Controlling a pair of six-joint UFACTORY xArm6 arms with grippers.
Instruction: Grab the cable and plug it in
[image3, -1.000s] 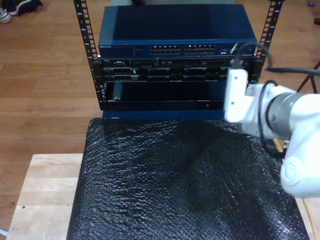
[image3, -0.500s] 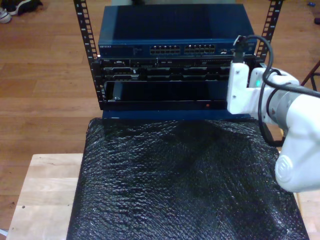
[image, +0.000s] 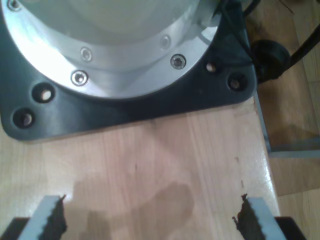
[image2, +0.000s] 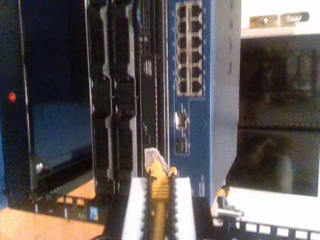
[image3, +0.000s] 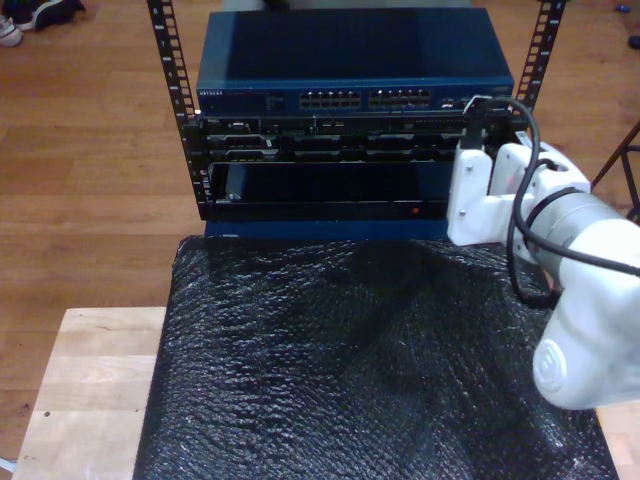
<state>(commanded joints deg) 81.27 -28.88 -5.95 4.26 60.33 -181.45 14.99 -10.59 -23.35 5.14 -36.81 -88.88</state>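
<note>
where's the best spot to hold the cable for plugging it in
Just behind the clear plug, on the yellow boot of the cable, coming from behind so the plug points at the blue switch. My second claw already pinches it there, leaving the plug tip free.

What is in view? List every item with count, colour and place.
cable: one, yellow-orange with clear plug, facing the switch front
switch: one, blue, top of the rack
rack: one, black, behind the mat
mat: one, black, covering the table
table: one, light wood, under the mat
arm base: one, black and silver, on wood
my first tool: open, over bare wood
my second tool: white, shut on the cable
</note>
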